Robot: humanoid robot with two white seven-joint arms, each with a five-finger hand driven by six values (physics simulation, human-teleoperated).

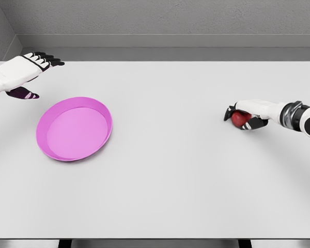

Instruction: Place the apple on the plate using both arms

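One apple (241,119), well right of the plate (74,128), sat on the table (170,181) in my right hand's (246,117) curled fingers; my left hand (20,72) hung open beyond the plate. Grasping step; next, I judged, lift and carry it to the plate.

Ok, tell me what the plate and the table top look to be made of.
Plate: looks like plastic, a uniform magenta-pink with a smooth, matte to faintly satin finish, a raised rim and no pattern. Being a simulator's render, glazed ceramic can't be ruled out.

Table: a flat, pale grey-white surface, matte and without grain or seams, so laminate or painted board seems likelier than bare wood; the look leaves it open.
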